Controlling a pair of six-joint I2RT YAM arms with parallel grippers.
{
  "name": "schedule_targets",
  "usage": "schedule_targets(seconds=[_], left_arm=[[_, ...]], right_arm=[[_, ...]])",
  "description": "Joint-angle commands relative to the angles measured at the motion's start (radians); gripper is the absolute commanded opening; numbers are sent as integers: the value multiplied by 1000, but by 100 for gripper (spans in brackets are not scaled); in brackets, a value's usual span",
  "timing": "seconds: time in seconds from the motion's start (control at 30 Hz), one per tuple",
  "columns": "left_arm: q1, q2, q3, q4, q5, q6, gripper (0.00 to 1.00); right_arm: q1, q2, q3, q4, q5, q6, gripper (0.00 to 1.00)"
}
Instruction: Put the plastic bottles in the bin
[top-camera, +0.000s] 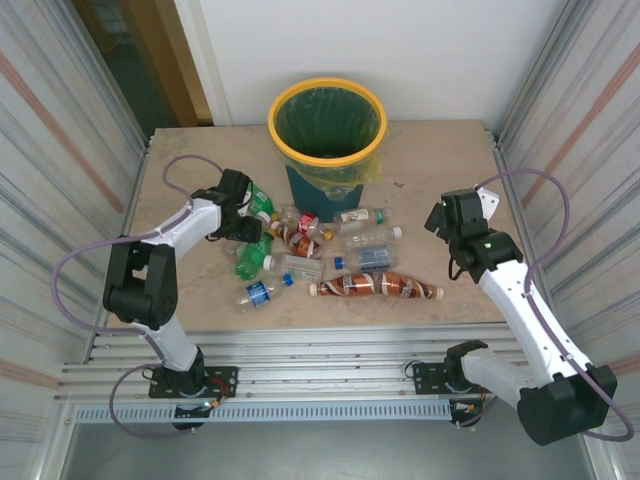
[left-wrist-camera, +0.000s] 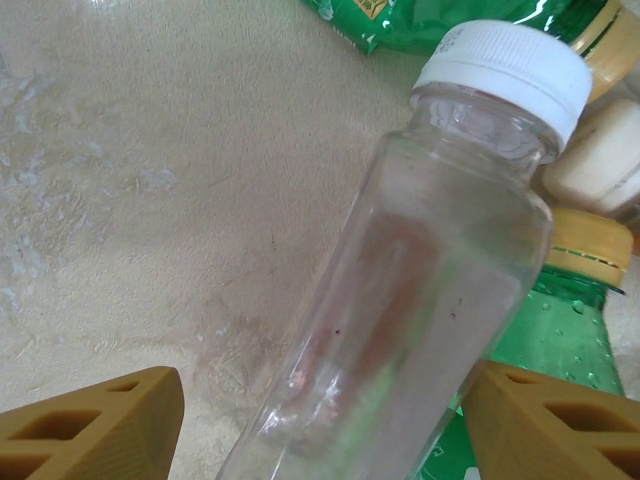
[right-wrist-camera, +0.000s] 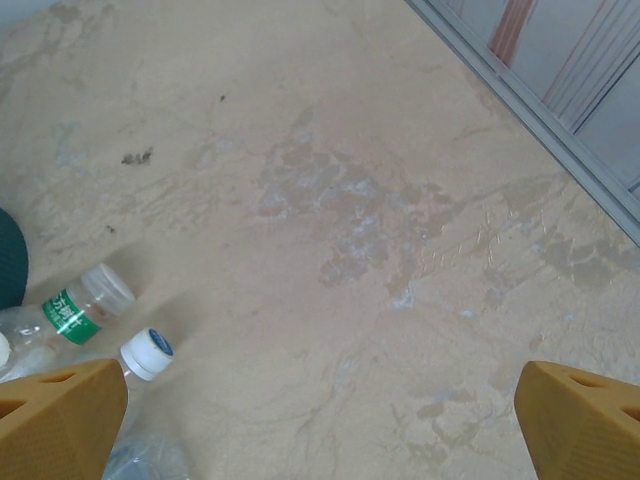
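The left gripper (left-wrist-camera: 325, 425) stands half open around a clear bottle (left-wrist-camera: 440, 250) with a white cap (left-wrist-camera: 505, 70). One finger (left-wrist-camera: 545, 425) looks to be against it and the other stands clear, so it has no grip yet. Just beyond lie green bottles (left-wrist-camera: 560, 340). The right gripper (right-wrist-camera: 320, 425) gapes wide over bare table (right-wrist-camera: 350, 200) on the right, holding nothing. The plastic bottles (top-camera: 330, 260) lie scattered mid-table, and the bin (top-camera: 327, 84) stands at the far edge behind them.
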Motion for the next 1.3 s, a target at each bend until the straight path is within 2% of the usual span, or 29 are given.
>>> schedule_targets(seconds=[0.0,0.2,0.53,0.8,1.0,1.27], left_arm=[[13,29,16,-33,-2,16,73],[32,51,23,-35,9,15,68],[60,85,23,-29,11,18,68],[70,88,11,-26,2,22,57],[70,29,-3,-29,-9,21,41],[69,-121,-26,-40,-26,2,37]], right_arm=[[-8,7,-6,-10,3,35,98],[-8,24,-6,-5,-1,41,98],[-8,42,-5,2,-11,48,98],[-10,44,-10,2,-8,49,98],[-10,44,-20,5,-2,53,98],[-11,38,-34,12,-2,56,98]])
